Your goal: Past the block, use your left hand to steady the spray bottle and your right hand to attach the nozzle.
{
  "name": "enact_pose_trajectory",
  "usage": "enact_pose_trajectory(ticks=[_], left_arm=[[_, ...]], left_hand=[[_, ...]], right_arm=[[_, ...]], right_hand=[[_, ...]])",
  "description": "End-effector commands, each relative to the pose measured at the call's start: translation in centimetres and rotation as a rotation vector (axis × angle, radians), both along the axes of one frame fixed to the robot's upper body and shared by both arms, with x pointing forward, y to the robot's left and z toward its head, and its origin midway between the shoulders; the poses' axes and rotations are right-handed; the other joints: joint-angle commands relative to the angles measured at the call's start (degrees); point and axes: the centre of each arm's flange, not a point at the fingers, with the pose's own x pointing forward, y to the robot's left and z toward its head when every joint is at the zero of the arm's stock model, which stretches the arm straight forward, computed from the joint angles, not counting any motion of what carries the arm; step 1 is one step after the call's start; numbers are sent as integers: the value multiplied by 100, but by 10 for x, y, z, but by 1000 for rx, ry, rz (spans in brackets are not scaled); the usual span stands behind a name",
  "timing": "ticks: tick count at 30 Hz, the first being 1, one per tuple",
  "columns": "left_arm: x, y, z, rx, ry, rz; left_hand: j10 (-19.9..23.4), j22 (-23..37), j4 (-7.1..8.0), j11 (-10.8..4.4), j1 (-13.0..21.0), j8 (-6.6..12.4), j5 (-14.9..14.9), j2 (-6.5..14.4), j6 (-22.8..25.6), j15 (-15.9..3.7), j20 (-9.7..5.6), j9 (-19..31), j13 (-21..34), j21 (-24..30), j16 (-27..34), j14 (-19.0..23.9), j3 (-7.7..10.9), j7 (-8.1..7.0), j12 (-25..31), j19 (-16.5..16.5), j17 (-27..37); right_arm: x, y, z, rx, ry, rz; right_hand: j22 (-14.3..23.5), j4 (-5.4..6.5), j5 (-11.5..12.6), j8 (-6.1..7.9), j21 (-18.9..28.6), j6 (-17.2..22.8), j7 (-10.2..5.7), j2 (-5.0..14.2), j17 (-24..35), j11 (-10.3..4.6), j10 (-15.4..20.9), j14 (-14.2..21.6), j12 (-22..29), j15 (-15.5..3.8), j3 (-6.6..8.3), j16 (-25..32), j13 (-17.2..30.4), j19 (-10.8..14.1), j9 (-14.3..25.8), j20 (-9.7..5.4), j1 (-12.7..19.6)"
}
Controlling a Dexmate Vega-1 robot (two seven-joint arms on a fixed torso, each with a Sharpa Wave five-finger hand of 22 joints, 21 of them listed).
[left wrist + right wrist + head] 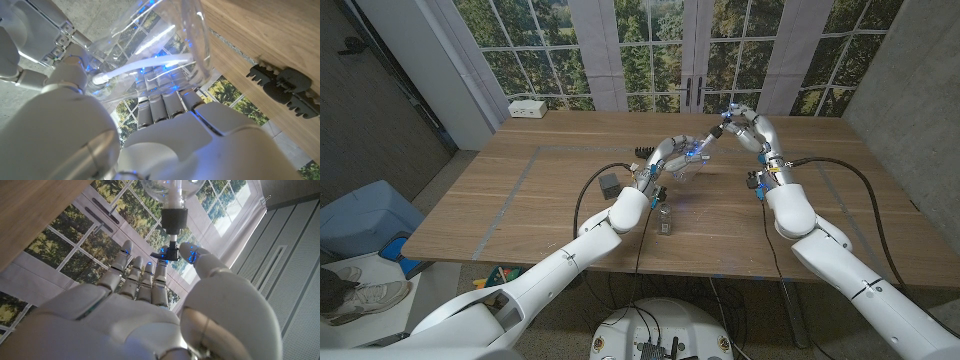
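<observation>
Spray bottle (150, 45) is clear plastic, held up off the table (520, 200) past its middle, tilted with the neck toward the robot's right. The left hand (665, 160) wraps the body; the left wrist view shows fingers (162, 107) curled under the clear wall.

The nozzle (172, 237) is already on the neck: black collar against the bottle mouth, pump head at the far end. The right hand (165, 275) pinches the pump head between thumb and fingertips (192, 254); the other fingers stand straight, close together.

Whether the collar is threaded home cannot be told.

Risks, as judgement:
- Cross-threading: the bottle is tilted and airborne, so nozzle and neck axes can drift apart while turning.
- Bottle spinning in the left hand: the wall is smooth and thin. More squeeze would dent it and skew the neck.
- The pinch is on the pump head, not the collar, so torque may turn the head without turning the collar.
- Releasing early would drop the nozzle onto the table.

Contents: the bottle looks empty, no liquid line visible. A white dip tube (140, 67) runs through the inside.

A small clear bottle (664, 220) stands upright near the table's front edge, contents not readable. A dark block (610, 183) sits left of it. A black comb-like clip (282, 85) lies on the wood.
</observation>
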Motion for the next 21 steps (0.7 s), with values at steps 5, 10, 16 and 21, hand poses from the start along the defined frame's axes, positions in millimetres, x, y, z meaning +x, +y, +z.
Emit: enact_pose_trajectory(ticks=[5,10,16,21], left_arm=[[-5,-5,1,0,-13,-6],[-4,-6,1,2,-13,-6],[-1,-7,2,6,-6,-4],[0,-7,2,7,-4,-2]], left_hand=[[1482,10,941,-1267,412,1224,62,1395,874,-865,-230,62,17,29,0,6,950,-884,16,-13,14],[1483,10,942,-1266,412,1225,66,1393,872,-864,-231,63,19,30,-1,5,947,-880,16,-13,14],[1488,10,943,-1267,413,1227,73,1394,874,-864,-227,62,21,30,1,9,945,-882,17,-14,14],[1494,10,943,-1268,415,1225,78,1392,871,-863,-229,59,23,31,0,9,942,-883,19,-14,14]], right_arm=[[1,-19,-14,96,-25,59],[0,-22,-17,120,-38,52],[-1,-23,-19,127,-59,38],[-2,-23,-19,124,-72,34]], right_hand=[[-5,-13,162,163,114,169,184,-50,44,118,248,205,82,125,24,87,46,289,122,-46,-113],[-9,-11,223,256,132,251,256,-69,62,118,315,282,92,141,10,117,57,342,192,-40,-186],[-8,-11,282,386,104,356,231,-83,81,87,381,335,98,112,-9,137,70,268,293,55,-261],[-3,-33,342,523,80,467,160,-99,89,54,439,352,103,51,-5,137,82,199,397,137,-293]])
